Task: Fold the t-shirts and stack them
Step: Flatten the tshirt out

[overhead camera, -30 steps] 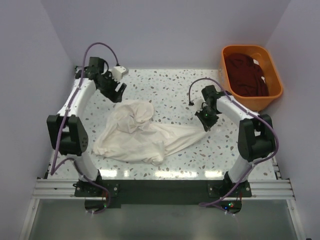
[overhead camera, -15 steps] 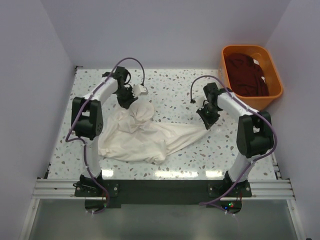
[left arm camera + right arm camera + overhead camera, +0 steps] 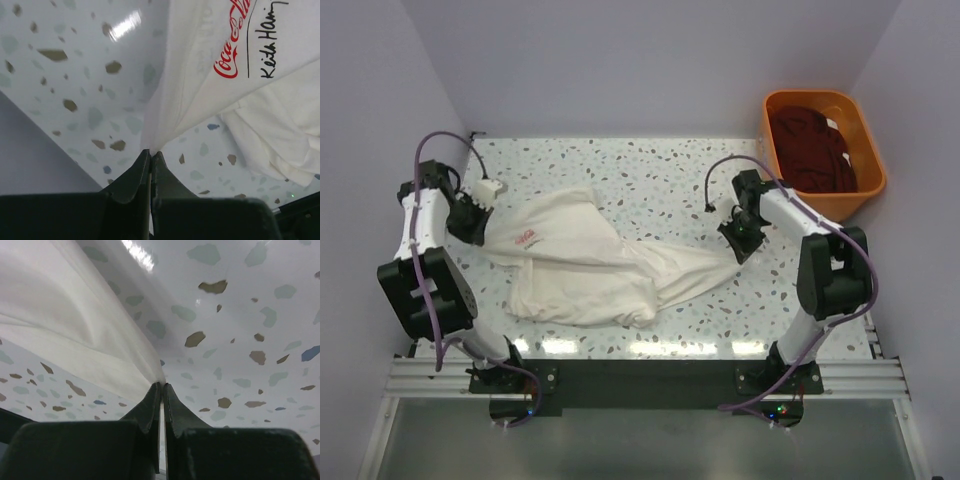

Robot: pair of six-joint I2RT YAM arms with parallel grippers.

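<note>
A cream-white t-shirt (image 3: 590, 260) with small red print lies stretched across the speckled table (image 3: 660, 170). My left gripper (image 3: 480, 225) is shut on its left corner; in the left wrist view the cloth (image 3: 200, 65) fans out from the pinched tip of the gripper (image 3: 151, 152). My right gripper (image 3: 740, 250) is shut on the shirt's right end, and the right wrist view shows the cloth (image 3: 65, 325) running taut from the tip of that gripper (image 3: 162, 385). A dark maroon t-shirt (image 3: 812, 148) lies bunched in the tub.
An orange plastic tub (image 3: 825, 205) stands at the back right corner of the table. Lilac walls close in the left, back and right sides. The arms' bases sit on the dark rail (image 3: 640, 380) at the near edge.
My left gripper came down on the shirt's bunched top, shut on it and pulled it out to the left, spreading the cloth. The right gripper has stayed shut on the right end.
</note>
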